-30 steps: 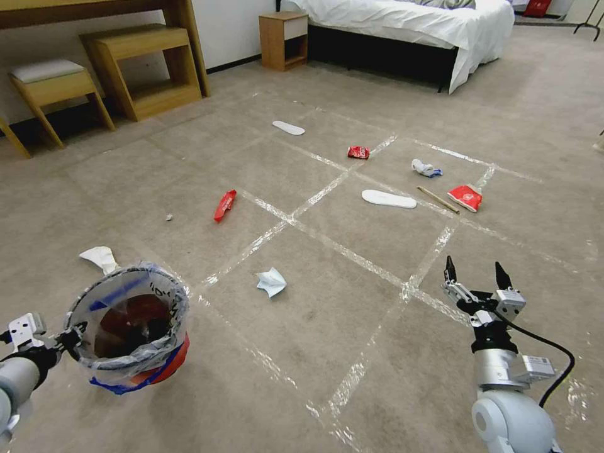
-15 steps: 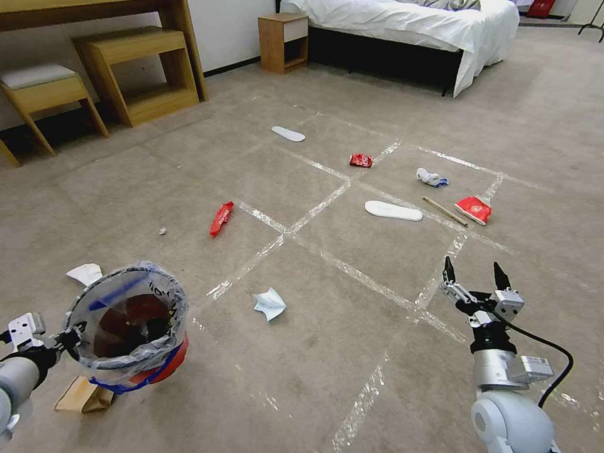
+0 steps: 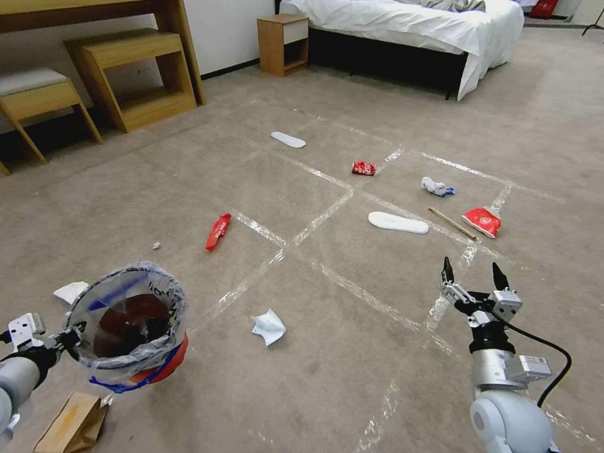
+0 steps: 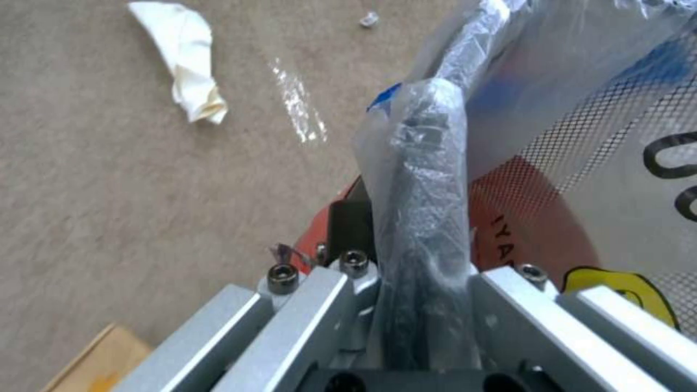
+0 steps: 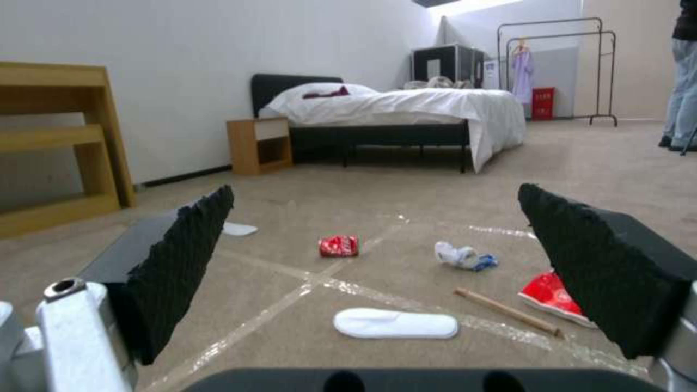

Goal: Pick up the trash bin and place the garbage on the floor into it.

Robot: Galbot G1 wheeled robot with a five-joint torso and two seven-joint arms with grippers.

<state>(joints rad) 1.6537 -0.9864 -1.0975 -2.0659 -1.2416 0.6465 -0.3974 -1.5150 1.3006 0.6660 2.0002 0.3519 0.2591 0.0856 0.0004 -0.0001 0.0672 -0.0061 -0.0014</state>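
The left gripper (image 3: 70,337) is clamped on the rim of the trash bin (image 3: 129,327) (bag-lined), holding it above the floor (image 3: 327,352). The right gripper (image 3: 473,277) hangs empty, fingers spread wide, right of the bin. Beyond the bin lie a red wrapper (image 3: 218,231), a white insole (image 3: 397,222) and a crushed can (image 3: 363,168).

My head view is bright and even, shadows soft. Glare runs along the tape lines (image 3: 327,214) on the carpet (image 3: 189,163). Straight furniture edges bow toward the frame's borders. At my left wrist the bag (image 4: 581,81) is blurred; my right wrist's pads (image 5: 182,267) loom soft.
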